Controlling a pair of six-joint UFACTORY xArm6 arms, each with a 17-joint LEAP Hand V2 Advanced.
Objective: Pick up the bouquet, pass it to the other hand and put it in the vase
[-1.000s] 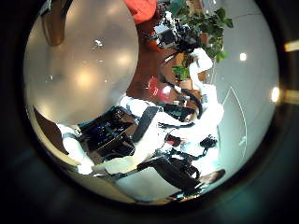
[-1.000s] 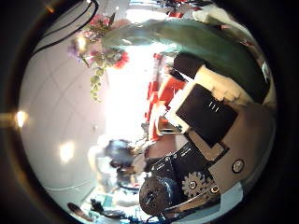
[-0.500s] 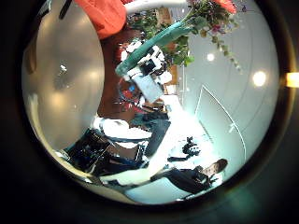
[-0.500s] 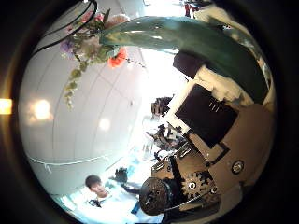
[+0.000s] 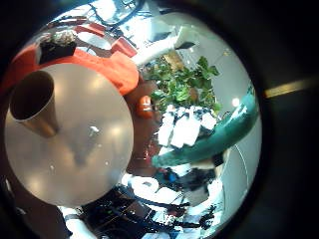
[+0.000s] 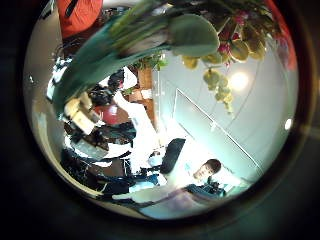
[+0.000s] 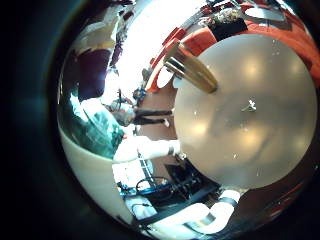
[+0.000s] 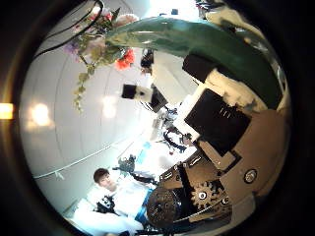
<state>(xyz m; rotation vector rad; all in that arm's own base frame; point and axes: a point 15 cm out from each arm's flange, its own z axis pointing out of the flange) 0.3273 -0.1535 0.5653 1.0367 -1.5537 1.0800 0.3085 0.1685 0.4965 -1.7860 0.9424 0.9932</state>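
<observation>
Right thumb side palm view: bouquet (image 8: 187, 39) sits hard against the right palm. Its wrapped stem (image 8: 212, 49) arcs across the right hand (image 8: 231, 128), whose fingers (image 8: 212, 108) are curled in against it, so this reads as a grip on the stem. The flower heads (image 8: 98, 44) stick out well past the hand into open air, with nothing touching them. A second hand (image 8: 143, 93) shows just under the stem, close to it but apart. I can't say from this view which hand it is.

Left thumb side palm view: the bouquet (image 6: 150, 40) fills much of the picture, so it is close to the left palm too. The stem runs across with leaves and blooms spreading off one end. Another robot hand (image 6: 85, 115) is beside the stem's lower end. None of the left hand's own fingers show, so I can't tell whether they are spread or curled.

Left little finger side palm view: bouquet foliage (image 5: 189, 85) and stem lie off the side of the round table (image 5: 90, 159), not over it. The vase (image 5: 35, 100) stands upright near the table's rim, mouth open, well apart from the bouquet. The tabletop around the vase is bare.

Right little finger side palm view: the same vase (image 7: 190, 70) is at the table's (image 7: 240, 130) edge and the stem (image 7: 100, 125) is off to the side, beyond the rim. There is clear tabletop between the vase and the far edge.
</observation>
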